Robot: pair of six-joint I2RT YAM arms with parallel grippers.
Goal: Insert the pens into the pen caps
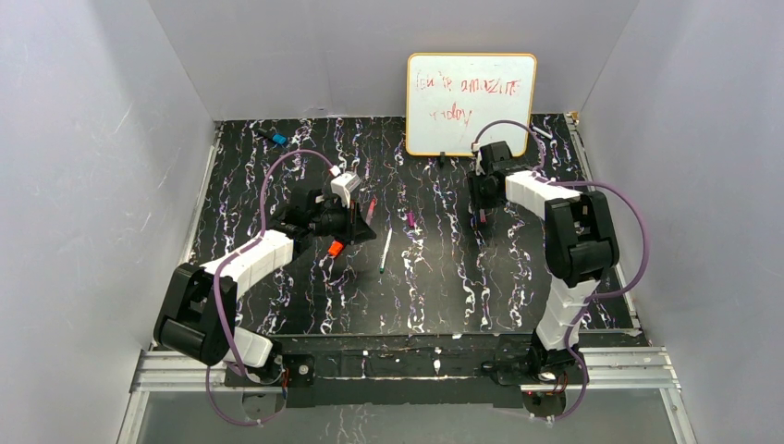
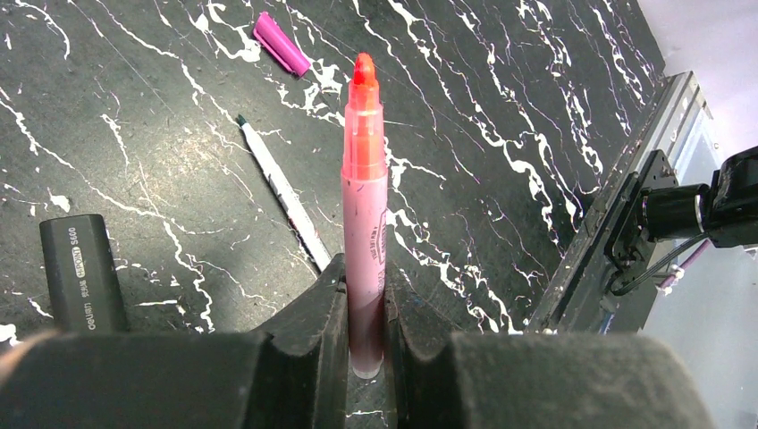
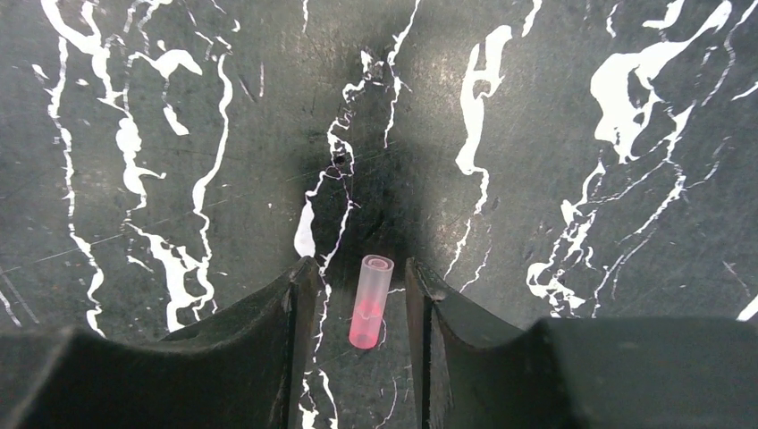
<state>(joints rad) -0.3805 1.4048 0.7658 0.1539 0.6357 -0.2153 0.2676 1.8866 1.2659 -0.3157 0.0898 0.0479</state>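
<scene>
Left gripper [image 2: 365, 299]: clamped on the base of a pink pen [image 2: 365, 179] with its orange tip bare, above the table's [image 1: 434, 296] left half. Right gripper [image 3: 357, 273]: jaws apart, astride a small clear-pink cap [image 3: 370, 302] lying flat right of centre, toward the far edge. Risk, as judged: the round cap may roll or get pinched askew, putting its mouth off-line from the tip. Unclear: whether either finger touches the cap, which the overhead view hides beneath the wrist; a black pen [image 2: 82, 268] is cut off.
</scene>
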